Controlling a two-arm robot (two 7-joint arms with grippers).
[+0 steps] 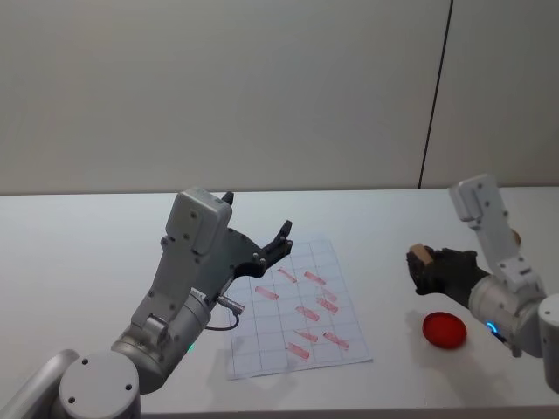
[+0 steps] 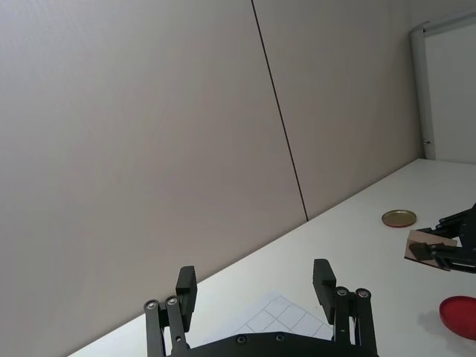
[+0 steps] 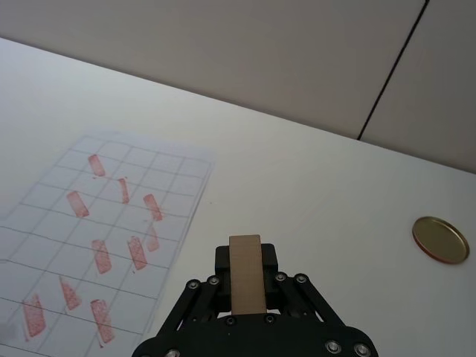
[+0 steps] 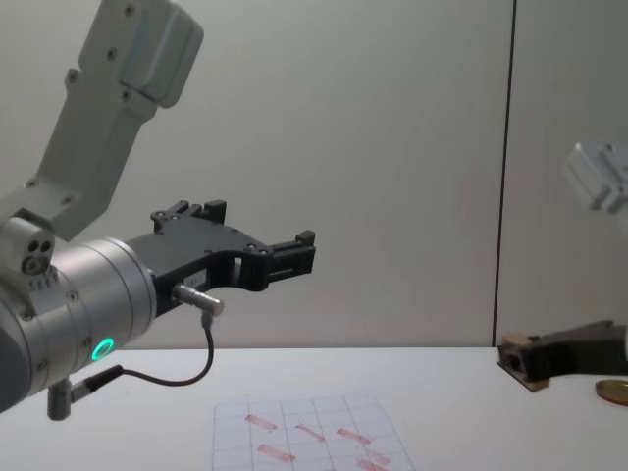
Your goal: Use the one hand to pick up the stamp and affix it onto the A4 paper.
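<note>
The right tool [image 1: 419,262], a black two-fingered gripper on a pale grey jointed arm, is clamped on the small tan wooden rectangular stamp [image 1: 422,253]. Its fingers press the block's two long sides, and one end sticks out past the fingertips [image 3: 246,286]. From the head camera, the stamp is held above the white tabletop [image 1: 87,262] at about 3 o'clock from the white A4 paper [image 1: 262,349], well apart from it.

The A4 paper lies flat on the tabletop and is printed with a faint grey grid. Many of its cells hold a reddish-pink rectangular stamp mark, most of them slanted [image 3: 76,203].

A flat round red disc [image 1: 445,330] lies on the tabletop at 5 o'clock from the right tool, near it but not touching. A flat round brass-coloured disc [image 3: 440,239] lies on the tabletop by itself, further from the A4 paper than the stamp is.

The left tool [image 1: 271,249], a black gripper on a big silver wrist with a green ring light, hangs raised over the A4 paper's 10 o'clock corner. Its fingers [image 2: 186,286] are spread wide apart.
</note>
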